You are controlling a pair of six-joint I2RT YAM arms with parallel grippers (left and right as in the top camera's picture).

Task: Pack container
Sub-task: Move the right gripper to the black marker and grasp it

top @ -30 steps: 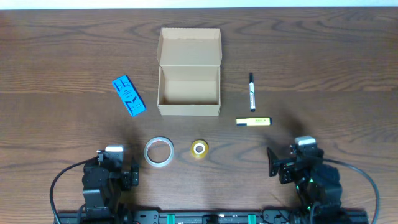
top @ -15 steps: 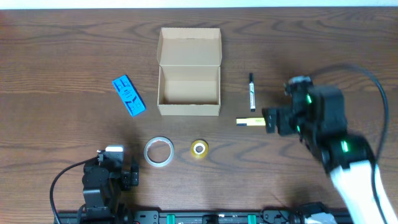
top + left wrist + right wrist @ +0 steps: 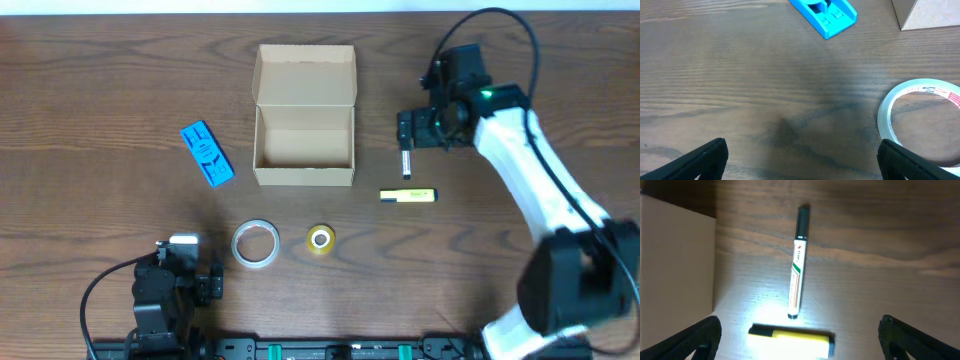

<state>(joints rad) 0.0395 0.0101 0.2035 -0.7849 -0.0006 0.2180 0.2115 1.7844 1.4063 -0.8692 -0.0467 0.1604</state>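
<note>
The container [image 3: 304,160] is a tan cardboard box standing open at the table's middle back, its flap lid up and its inside bare. My right gripper [image 3: 412,128] is open and empty, held above the black-capped white marker [image 3: 405,162] just right of the box. In the right wrist view [image 3: 800,336] the marker [image 3: 796,265] lies ahead, the yellow highlighter [image 3: 790,339] lies below my fingers, and the box wall [image 3: 675,265] is at the left. My left gripper [image 3: 800,160] is open and empty, low over the table near the clear tape roll [image 3: 920,120].
A blue flat item [image 3: 207,153] lies left of the box and shows in the left wrist view [image 3: 825,12]. The clear tape roll [image 3: 255,244] and a small yellow tape roll [image 3: 320,239] lie in front of the box. The highlighter [image 3: 408,196] lies right of them.
My right arm has lifted from its rest place at the front right and swung back and left, ending above the marker. The left arm and all objects have not moved.
</note>
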